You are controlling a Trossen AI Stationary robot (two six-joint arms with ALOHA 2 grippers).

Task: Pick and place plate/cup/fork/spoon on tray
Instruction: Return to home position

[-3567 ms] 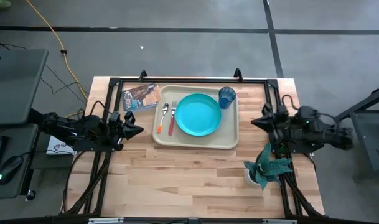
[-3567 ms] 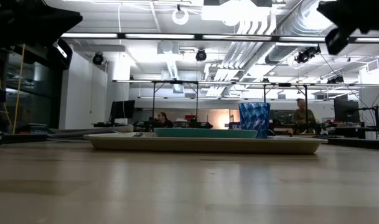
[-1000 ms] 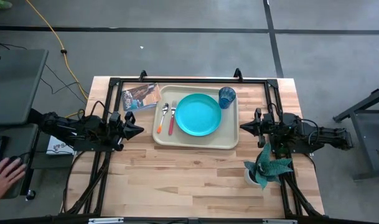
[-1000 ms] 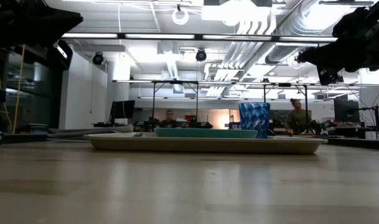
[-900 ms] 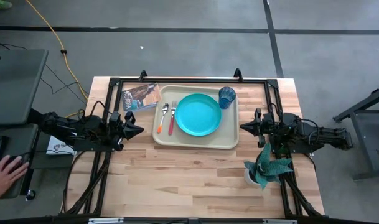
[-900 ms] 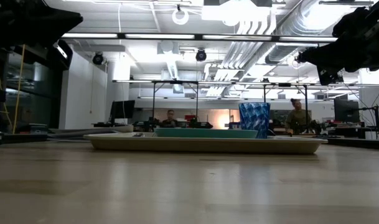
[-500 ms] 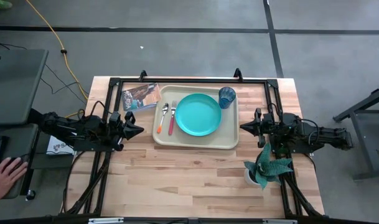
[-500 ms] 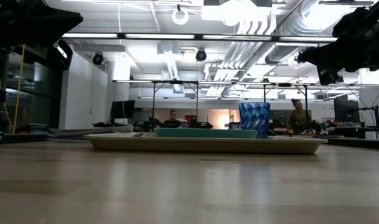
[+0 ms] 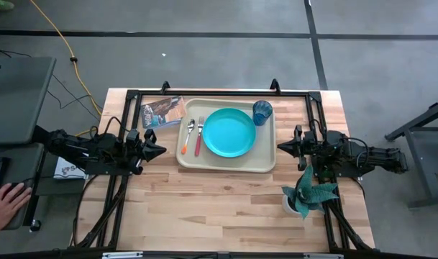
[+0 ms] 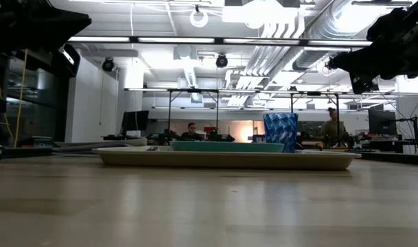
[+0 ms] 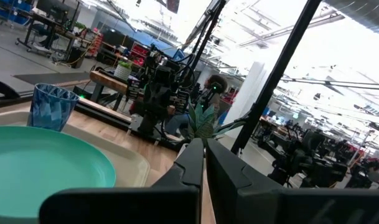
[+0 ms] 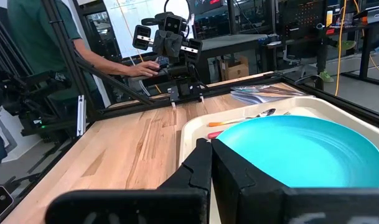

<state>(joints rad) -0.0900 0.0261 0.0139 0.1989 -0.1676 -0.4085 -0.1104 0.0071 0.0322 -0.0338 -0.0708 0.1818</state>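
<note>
So: plate [image 9: 229, 132], cup [image 9: 262, 112], fork [image 9: 199, 137], spoon [image 9: 188, 135] on tray [image 9: 226, 164]; booklet [image 9: 162, 111] txt unreadable; left gripper [image 9: 160, 150] & right gripper [image 9: 280, 147] jaws closed, empty.

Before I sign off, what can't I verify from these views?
Low view: fork and spoon hidden behind the rim of the tray.
Right wrist view: fork mostly hidden behind the plate.
Left wrist view: fork and spoon out of frame; plate cut off by the picture's edge and the left claw.
</note>
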